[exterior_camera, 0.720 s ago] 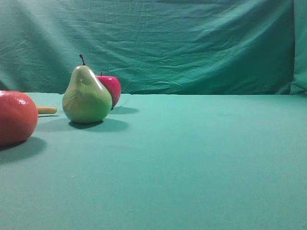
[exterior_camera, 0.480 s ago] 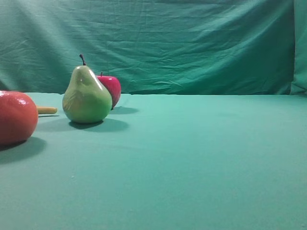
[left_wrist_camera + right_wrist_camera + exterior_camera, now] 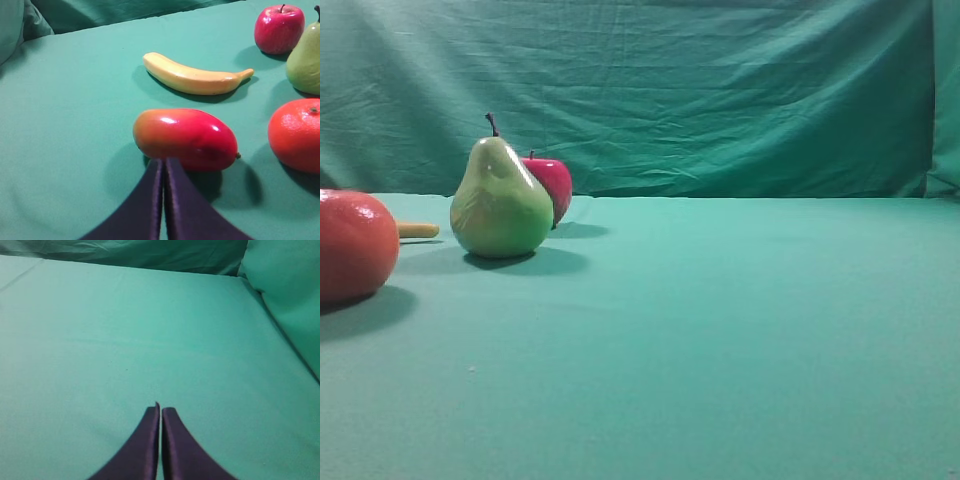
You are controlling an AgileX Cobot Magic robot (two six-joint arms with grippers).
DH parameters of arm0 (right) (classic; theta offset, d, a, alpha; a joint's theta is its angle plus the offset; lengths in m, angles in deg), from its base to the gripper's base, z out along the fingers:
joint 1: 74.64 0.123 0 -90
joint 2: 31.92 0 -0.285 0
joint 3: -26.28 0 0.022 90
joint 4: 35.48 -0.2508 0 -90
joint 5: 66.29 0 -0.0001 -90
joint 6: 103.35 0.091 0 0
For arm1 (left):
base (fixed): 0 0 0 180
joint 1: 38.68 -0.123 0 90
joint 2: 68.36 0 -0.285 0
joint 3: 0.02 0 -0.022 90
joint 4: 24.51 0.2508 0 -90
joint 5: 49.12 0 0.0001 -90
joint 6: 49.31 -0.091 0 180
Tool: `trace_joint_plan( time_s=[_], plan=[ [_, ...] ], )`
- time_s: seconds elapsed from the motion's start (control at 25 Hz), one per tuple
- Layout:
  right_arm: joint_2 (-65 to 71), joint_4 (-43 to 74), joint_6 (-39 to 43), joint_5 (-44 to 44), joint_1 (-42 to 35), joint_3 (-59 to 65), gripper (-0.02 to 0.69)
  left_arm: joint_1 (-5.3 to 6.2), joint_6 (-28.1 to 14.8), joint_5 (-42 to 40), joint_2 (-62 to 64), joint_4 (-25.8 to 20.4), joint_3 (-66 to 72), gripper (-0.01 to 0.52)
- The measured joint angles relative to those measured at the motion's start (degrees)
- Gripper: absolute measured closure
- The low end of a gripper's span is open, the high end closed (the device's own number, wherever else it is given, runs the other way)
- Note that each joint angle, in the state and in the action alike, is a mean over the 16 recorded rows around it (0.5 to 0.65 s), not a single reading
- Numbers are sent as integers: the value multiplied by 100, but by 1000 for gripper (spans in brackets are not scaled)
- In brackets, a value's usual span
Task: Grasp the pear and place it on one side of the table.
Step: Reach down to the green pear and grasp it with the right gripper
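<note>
The glossy yellow-green pear [image 3: 500,200] stands upright on the teal table [image 3: 720,320] at the left, its dark stem up. In the left wrist view only its left side [image 3: 306,60] shows at the right edge. My left gripper [image 3: 163,162] is shut and empty, its tips just in front of a red-orange mango [image 3: 186,138], well short of the pear. My right gripper [image 3: 160,410] is shut and empty over bare cloth [image 3: 125,340]. Neither gripper shows in the exterior high view.
A red apple [image 3: 552,186] sits just behind the pear, also in the left wrist view [image 3: 279,28]. An orange-red round fruit [image 3: 352,245] lies at the left edge, near the pear [image 3: 296,134]. A banana [image 3: 192,78] lies beyond the mango. The wrinkled backdrop [image 3: 720,90] rises behind.
</note>
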Motion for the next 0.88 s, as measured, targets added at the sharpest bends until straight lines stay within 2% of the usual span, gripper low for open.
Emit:
trace_joint_plan(
  time_s=[0.2, 0.56, 0.88],
  plan=[
    [0, 22, -2, -271, 0, 0, 665, 0, 0, 0, 0, 0, 0, 514],
    [82, 32, 175, -1717, 0, -56, 665, 0, 0, 0, 0, 0, 0, 514],
    [1101, -3, 670, -2490, 14, -706, 665, 0, 0, 0, 0, 0, 0, 514]
  ],
)
